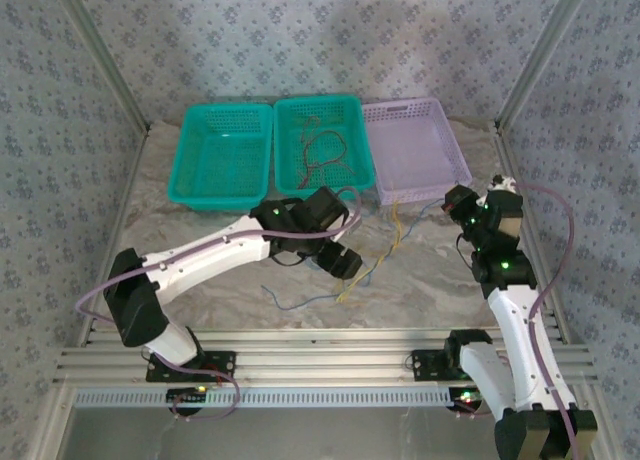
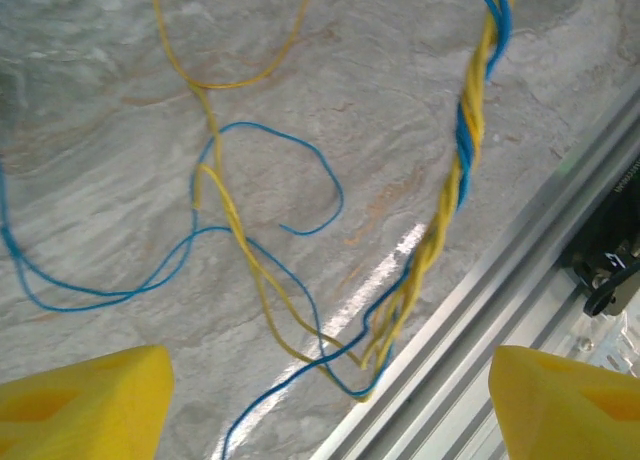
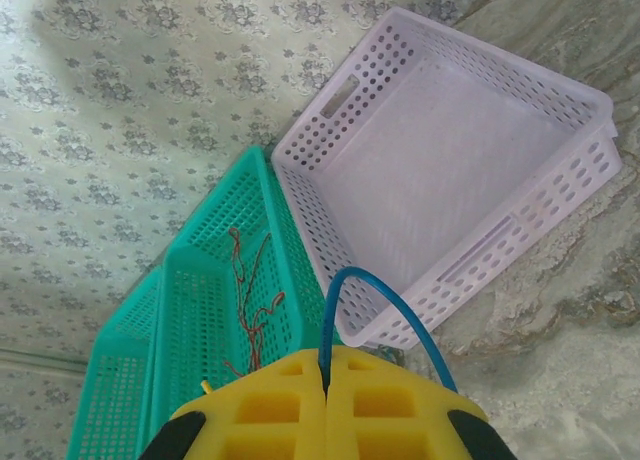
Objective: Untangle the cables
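A marbled bench (image 1: 200,280) carries three baskets in a row at its far edge: a left green basket (image 1: 220,185), a middle green basket (image 1: 352,120) and a lilac basket (image 1: 440,145). A red cable (image 1: 325,150) lies in the middle one. The left gripper (image 2: 330,400) hangs with jaws wide over yellow and blue cables (image 2: 465,150) that twist together and loop across the bench. The right gripper (image 3: 325,400) has its jaws closed on a blue cable (image 3: 385,300).

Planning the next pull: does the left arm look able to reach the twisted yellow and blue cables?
Probably yes: the left end effector, open, hovers over the twisted yellow and blue cables, nothing between.
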